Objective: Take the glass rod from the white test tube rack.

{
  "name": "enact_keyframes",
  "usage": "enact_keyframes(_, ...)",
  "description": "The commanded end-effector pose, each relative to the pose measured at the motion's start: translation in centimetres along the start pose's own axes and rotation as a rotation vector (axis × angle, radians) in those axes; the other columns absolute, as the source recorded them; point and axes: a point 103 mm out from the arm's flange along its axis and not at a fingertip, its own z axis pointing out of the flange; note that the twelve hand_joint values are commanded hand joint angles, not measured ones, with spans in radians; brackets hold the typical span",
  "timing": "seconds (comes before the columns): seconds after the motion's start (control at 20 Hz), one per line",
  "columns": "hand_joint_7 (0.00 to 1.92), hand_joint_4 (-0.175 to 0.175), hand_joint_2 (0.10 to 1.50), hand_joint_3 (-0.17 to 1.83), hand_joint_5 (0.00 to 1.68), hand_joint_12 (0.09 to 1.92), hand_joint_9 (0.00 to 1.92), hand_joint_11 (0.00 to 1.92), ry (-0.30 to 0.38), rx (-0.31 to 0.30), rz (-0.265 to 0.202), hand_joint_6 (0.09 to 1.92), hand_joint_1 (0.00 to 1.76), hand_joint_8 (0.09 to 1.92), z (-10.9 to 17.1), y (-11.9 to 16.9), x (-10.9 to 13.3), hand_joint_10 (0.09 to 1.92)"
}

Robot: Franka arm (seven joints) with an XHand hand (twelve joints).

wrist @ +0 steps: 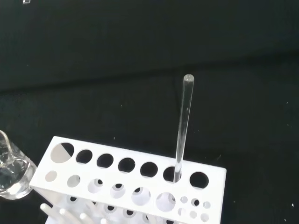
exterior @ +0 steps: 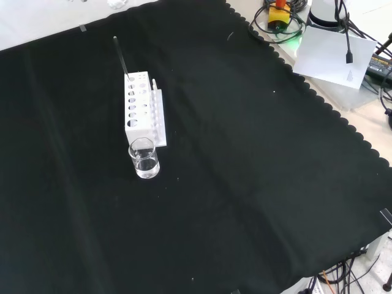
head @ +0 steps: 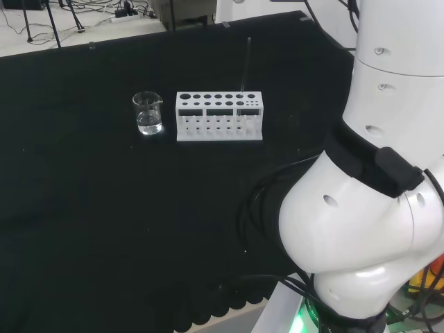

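The glass rod [head: 245, 64] is seen standing in the white test tube rack [head: 219, 116], which is placed on the black cloth [head: 104, 208] of the bench. In the head view the rod is set in a hole of the back row near the right end of the rack, and its long axis is close to vertical, with the free end pointing up and leaning a little to the right. In the front view the rod [exterior: 120, 56] rises from the far end of the rack [exterior: 143, 110] and its upper end is tilted slightly to the left. In the wrist view the rod [wrist: 182, 128] is shown in the second hole from one end of the row of large holes of the rack [wrist: 126, 184], with its rounded tip up.

A small glass beaker [head: 148, 113] with some clear liquid is placed just beside the left end of the rack in the head view, and at its near end in the front view [exterior: 144, 158].

Whether the hand is open or closed cannot be told.
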Motion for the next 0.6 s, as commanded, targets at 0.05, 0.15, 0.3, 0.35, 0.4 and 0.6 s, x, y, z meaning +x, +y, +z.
enact_keyframes(0.05, 0.27, -0.163, 0.99, 0.54, 0.23, 1.38, 0.49, 0.18, -0.004, 0.019, -0.013, 0.09, 0.53, 0.89, 1.2, 0.4, 0.2, 0.83)
enact_keyframes(0.15, 0.31, -0.166, 1.0, 0.54, 0.24, 1.37, 0.53, 0.22, -0.002, 0.033, -0.012, 0.09, 0.54, 0.9, 2.0, 0.7, 0.0, 0.82)
enact_keyframes(0.3, 0.35, -0.168, 1.0, 0.54, 0.26, 1.37, 0.57, 0.25, 0.0, 0.049, -0.016, 0.09, 0.54, 0.9, 3.2, 1.1, -0.1, 0.82)
enact_keyframes(0.35, 0.36, -0.168, 1.0, 0.54, 0.26, 1.37, 0.57, 0.25, 0.002, 0.052, -0.019, 0.09, 0.54, 0.9, 3.5, 1.2, -0.1, 0.82)
enact_keyframes(0.4, 0.37, -0.169, 1.0, 0.54, 0.27, 1.37, 0.58, 0.26, 0.002, 0.054, -0.022, 0.09, 0.54, 0.9, 3.9, 1.2, -0.1, 0.82)
enact_keyframes(0.6, 0.41, -0.171, 1.0, 0.54, 0.28, 1.36, 0.61, 0.28, 0.004, 0.066, -0.024, 0.09, 0.54, 0.9, 5.0, 1.3, -0.1, 0.82)
